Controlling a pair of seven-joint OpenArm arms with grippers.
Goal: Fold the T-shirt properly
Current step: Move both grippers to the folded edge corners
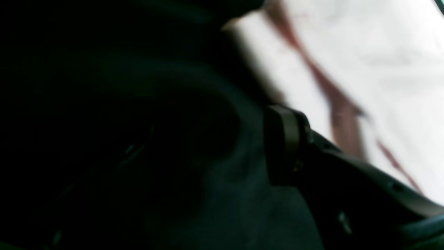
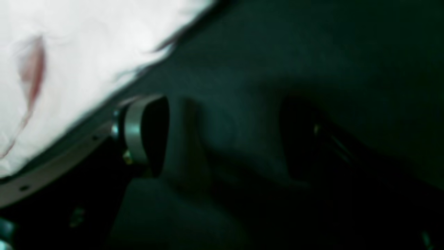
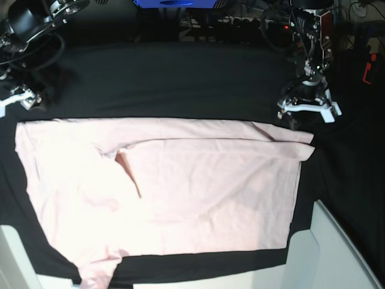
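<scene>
You're seeing the pale pink cotton T-shirt point(image 3: 180, 192) lying lengthwise across mid-frame; both grippers, left point(image 3: 308, 107) and right point(image 3: 18, 96), are hovering parted and empty (upper corners).

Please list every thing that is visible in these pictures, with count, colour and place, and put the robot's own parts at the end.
T-shirt: one, pale pink, spread flat on the cloth, far edge folded over.
Table cloth: one, black, covers the table under the T-shirt.
Blue object: one, far edge, cut off by the frame.
Cables: several, dark, behind the table.
Left gripper: one, white and black, beside the T-shirt's far corner, jaws apart, holding nothing.
Right gripper: one, white, at the opposite far corner, mostly out of frame.
</scene>
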